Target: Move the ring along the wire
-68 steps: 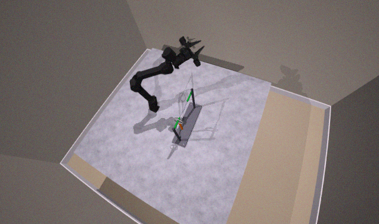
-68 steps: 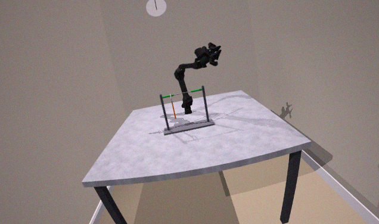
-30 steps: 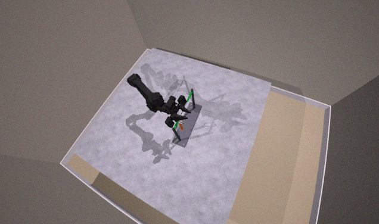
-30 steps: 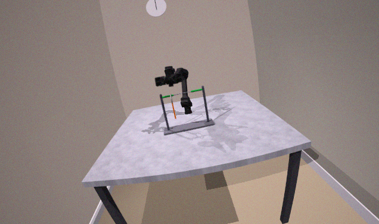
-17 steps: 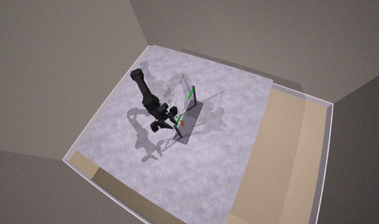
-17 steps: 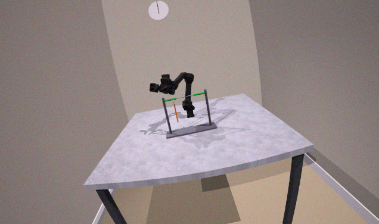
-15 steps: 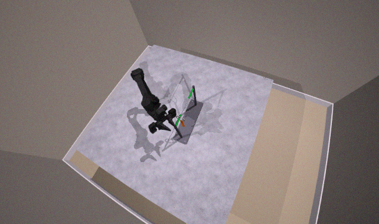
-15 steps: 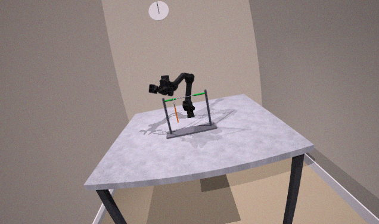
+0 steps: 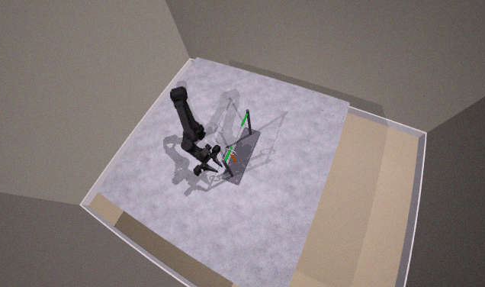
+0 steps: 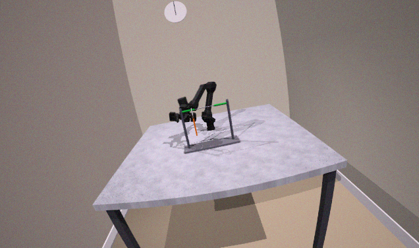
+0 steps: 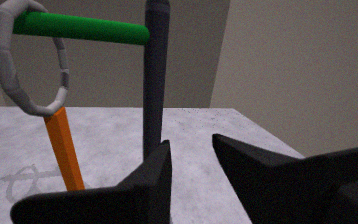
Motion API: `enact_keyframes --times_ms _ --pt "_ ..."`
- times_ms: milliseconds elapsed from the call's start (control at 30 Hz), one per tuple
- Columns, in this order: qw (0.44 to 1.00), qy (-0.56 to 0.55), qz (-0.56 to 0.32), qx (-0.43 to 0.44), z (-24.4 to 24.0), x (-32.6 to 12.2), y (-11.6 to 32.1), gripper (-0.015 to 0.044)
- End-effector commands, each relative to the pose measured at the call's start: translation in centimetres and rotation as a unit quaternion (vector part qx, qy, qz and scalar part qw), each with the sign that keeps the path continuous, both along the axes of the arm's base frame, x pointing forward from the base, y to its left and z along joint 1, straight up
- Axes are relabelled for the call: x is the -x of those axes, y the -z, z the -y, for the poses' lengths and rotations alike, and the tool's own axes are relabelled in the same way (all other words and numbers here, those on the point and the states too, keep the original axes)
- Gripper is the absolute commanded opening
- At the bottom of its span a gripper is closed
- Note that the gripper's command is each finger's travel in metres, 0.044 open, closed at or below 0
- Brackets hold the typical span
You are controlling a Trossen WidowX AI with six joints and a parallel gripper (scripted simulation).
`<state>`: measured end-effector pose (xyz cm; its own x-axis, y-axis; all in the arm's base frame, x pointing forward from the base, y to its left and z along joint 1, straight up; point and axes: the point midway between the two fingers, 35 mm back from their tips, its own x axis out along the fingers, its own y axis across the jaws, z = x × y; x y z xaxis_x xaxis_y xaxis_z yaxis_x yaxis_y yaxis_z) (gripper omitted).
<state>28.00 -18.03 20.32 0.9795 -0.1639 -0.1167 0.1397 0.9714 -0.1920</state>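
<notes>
The ring [image 9: 232, 154] [image 10: 192, 113] [image 11: 1, 57] hangs around the green part [image 9: 227, 156] [image 10: 186, 111] [image 11: 90, 30] by the near post [image 9: 228, 169] [image 10: 184, 128] [image 11: 155, 75], toward that part's inner end. Its orange handle [image 9: 233, 158] [image 10: 195, 126] [image 11: 64, 145] slants down; its lower end is hidden behind the left finger in the wrist view. My gripper [image 9: 219, 169] [image 11: 191, 142] is partly open and empty, on the arm's side of the frame. In the wrist view its fingertips are lower than the ring and right of the handle. The other green part [image 9: 244, 119] [image 10: 220, 104] adjoins the far post [image 9: 249, 124] [image 10: 230, 120].
The thin grey wire [image 10: 205, 107] joins the two green parts. Both posts stand on a dark base plate [image 9: 248, 153] [image 10: 213, 145] on the table [image 9: 270, 206] [image 10: 253, 165]. The arm reaches in from the side of the frame opposite the exterior view.
</notes>
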Motion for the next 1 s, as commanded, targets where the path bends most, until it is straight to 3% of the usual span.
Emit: enact_keyframes --times_ms 0,433,967 --pt "1.0 -0.02 -0.015 -0.016 -1.2 1.3 2.7 0.016" --pt "0.988 -0.093 -0.045 -0.114 -7.8 6.9 11.8 0.016" --pt "0.991 -0.1 -0.02 -0.092 -8.3 2.2 7.8 0.016"
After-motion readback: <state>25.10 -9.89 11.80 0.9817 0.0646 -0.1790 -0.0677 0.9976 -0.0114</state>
